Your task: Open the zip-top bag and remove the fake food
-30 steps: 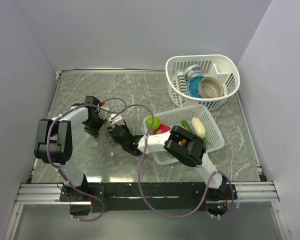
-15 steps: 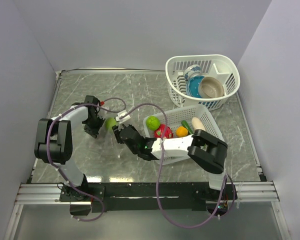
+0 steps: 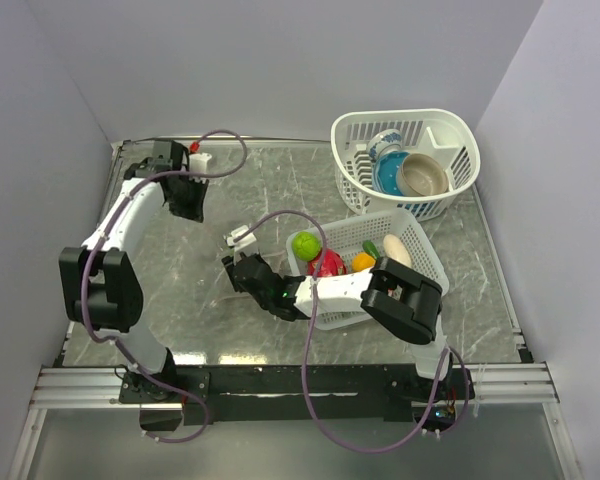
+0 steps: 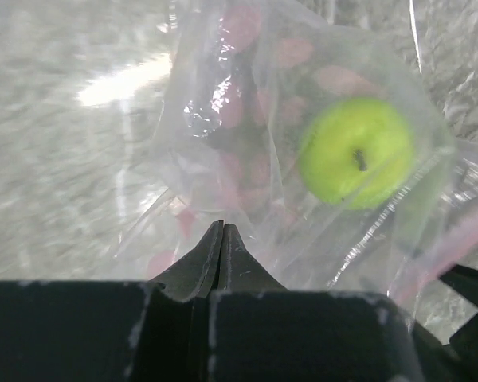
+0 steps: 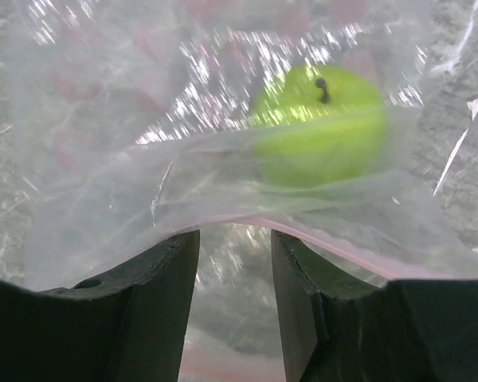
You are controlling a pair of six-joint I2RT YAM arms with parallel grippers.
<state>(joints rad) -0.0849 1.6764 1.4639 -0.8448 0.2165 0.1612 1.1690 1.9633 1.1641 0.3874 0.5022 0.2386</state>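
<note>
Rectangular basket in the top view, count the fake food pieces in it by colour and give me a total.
Green: 2, the green ball and the green vegetable
Red: 1, the red piece
Orange: 1, the orange
Cream: 1, the cream oblong
Total: 5

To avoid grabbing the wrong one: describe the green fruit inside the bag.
Find the clear zip-top bag with the pink strip, in front of both wrist cameras. Inside it sits a bright green apple with a dark stem dimple. The other green ball lies bare in the rectangular white basket.
</note>
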